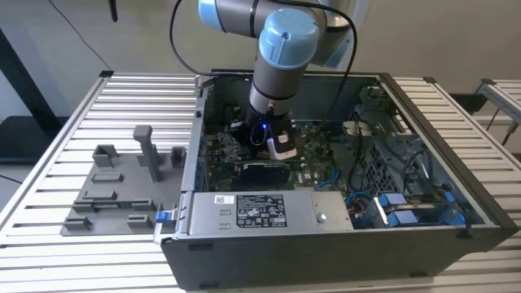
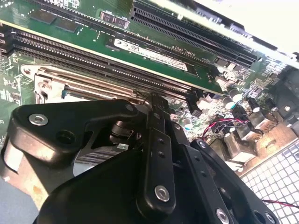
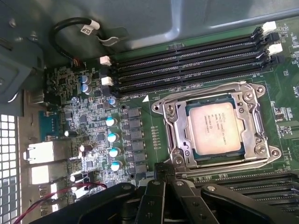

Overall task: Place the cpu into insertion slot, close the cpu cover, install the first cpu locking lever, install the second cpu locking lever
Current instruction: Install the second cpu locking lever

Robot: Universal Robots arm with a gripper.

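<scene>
Landmark: insertion slot [image 3: 217,128], square silver-framed socket on the green motherboard [image 3: 140,121] inside the open computer case [image 1: 440,201].
Left of case, exterior view: grey fixture tray [image 1: 114,189] on the slatted desk [image 1: 73,110], well apart from the slot.
Cpu [image 3: 214,127]: seated flat in the slot, grey-tan lid up, edges square to the frame.
Cover: metal frame lying around the cpu in the first wrist view; latched or not, cannot tell.
Memory slots [image 3: 191,60]: long black rows just beside the slot, running parallel to one of its edges.
Tool [image 3: 159,175]: black fingers drawn close together at the tips, nothing seen between them; tip just beside the slot's frame edge, off the cpu.
Key relation: slot lies straight ahead of the tool tip, on the far side from the wrist.
Arm [image 1: 281,55]: reaching down into the case over the board.
</scene>
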